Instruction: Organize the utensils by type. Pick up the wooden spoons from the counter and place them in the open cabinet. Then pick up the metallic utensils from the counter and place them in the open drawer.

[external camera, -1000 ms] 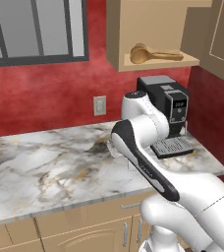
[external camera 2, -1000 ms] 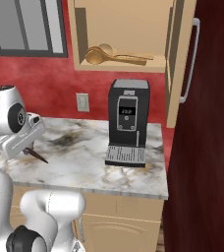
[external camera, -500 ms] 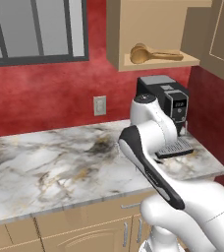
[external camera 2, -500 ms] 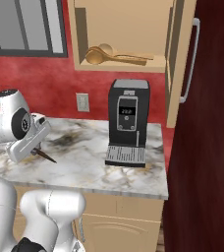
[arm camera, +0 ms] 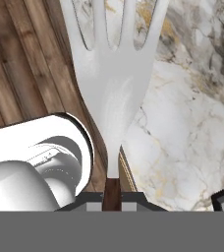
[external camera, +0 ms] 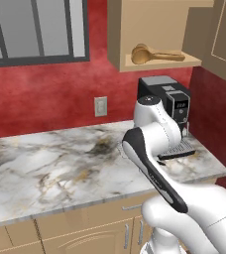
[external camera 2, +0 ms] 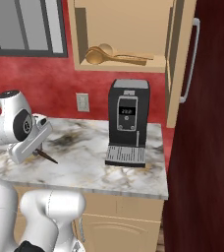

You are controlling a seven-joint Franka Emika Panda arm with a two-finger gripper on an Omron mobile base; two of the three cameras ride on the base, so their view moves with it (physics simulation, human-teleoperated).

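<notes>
My gripper [arm camera: 112,197] is shut on the dark handle of a metallic fork [arm camera: 114,88], whose silver tines point away from the hand. The fork hangs over the front edge of the marble counter [arm camera: 192,123], with wooden floor below on one side. In the right base view the gripper [external camera 2: 38,147] hovers above the counter [external camera 2: 84,170] at the left, and the fork [external camera 2: 47,156] juts out as a thin dark sliver. Two wooden spoons [external camera: 154,53] [external camera 2: 114,55] lie on the shelf of the open cabinet [external camera: 135,20] [external camera 2: 124,24]. The open drawer is out of view.
A black coffee machine [external camera: 177,101] [external camera 2: 127,118] stands at the counter's right end under the cabinet, with its drip tray in front. A wall outlet [external camera: 100,106] sits on the red wall. The cabinet's door [external camera 2: 180,64] hangs open beside a dark red side wall.
The arm has swung a little to the right with the fork still in its grip. Most of that shift came early, and little has moved in the last half second.
</notes>
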